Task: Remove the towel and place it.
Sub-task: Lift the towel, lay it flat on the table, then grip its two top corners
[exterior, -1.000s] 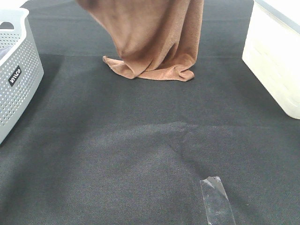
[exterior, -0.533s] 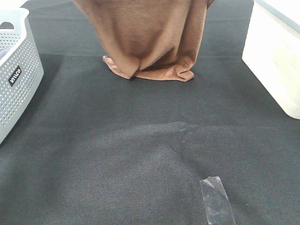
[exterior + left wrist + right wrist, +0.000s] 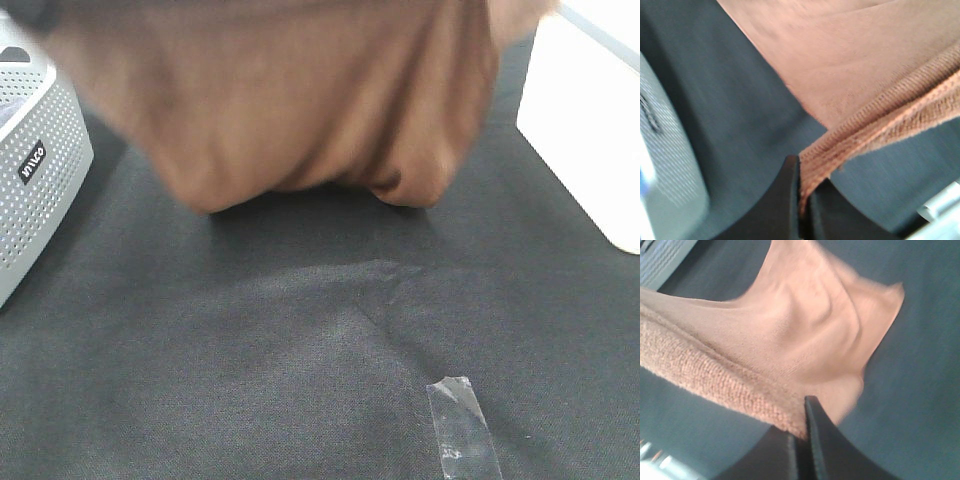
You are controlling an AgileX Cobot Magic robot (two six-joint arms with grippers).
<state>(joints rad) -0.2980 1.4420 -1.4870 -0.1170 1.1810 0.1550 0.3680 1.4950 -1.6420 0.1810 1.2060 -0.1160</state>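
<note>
Since a second ago the towel has been pulled from a narrow hanging bunch at the far end of the tabletop into a wide, blurred brown sheet that fills the upper part of the high view, nearer the camera. Its lower folds sag close to the black cloth with a shadow beneath; whether they touch it cannot be told. The left fingers are pressed together on the towel's stitched hem, which runs out from between their dark tips. The right fingers are likewise clamped on a thick plush edge, with the rest of the towel hanging away over the dark cloth. A grey perforated basket stands at the left edge of the tabletop, partly overlapped by the towel in the high view. It carries a small black label with white capital letters, too small to read with certainty. A plain white bin stands at the right edge. A strip of clear tape lies flat on the cloth near the front, well apart from the towel.
</note>
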